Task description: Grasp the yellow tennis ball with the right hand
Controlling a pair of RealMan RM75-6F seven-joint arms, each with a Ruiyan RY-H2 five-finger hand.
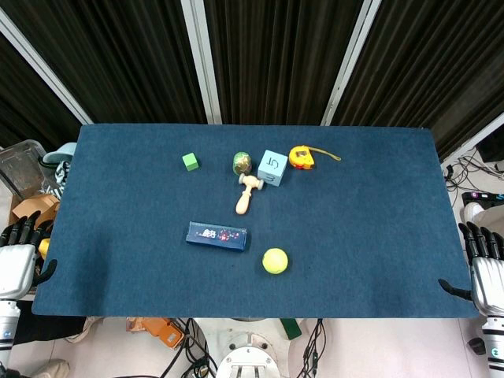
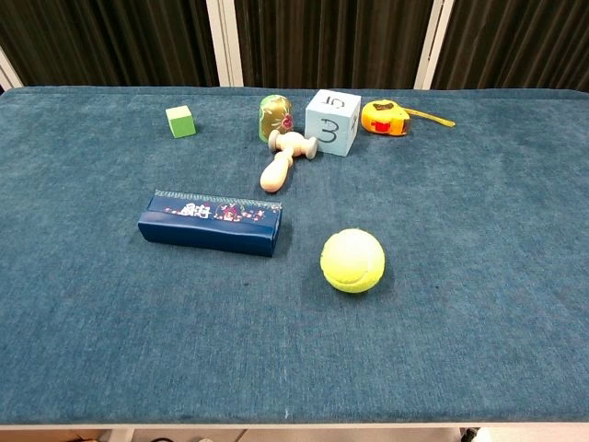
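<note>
Resting near the front edge of the blue table (image 1: 378, 236), just right of the dark blue box (image 1: 216, 235): yellow tennis ball (image 1: 275, 261), untouched. Well apart from the ball, off the table's right front corner: right hand (image 1: 487, 272), fingers spread, holding nothing. Opposite, beyond the left front corner: left hand (image 1: 20, 256), likewise spread and empty. Behind the ball: wooden mallet (image 1: 246, 194).
</note>
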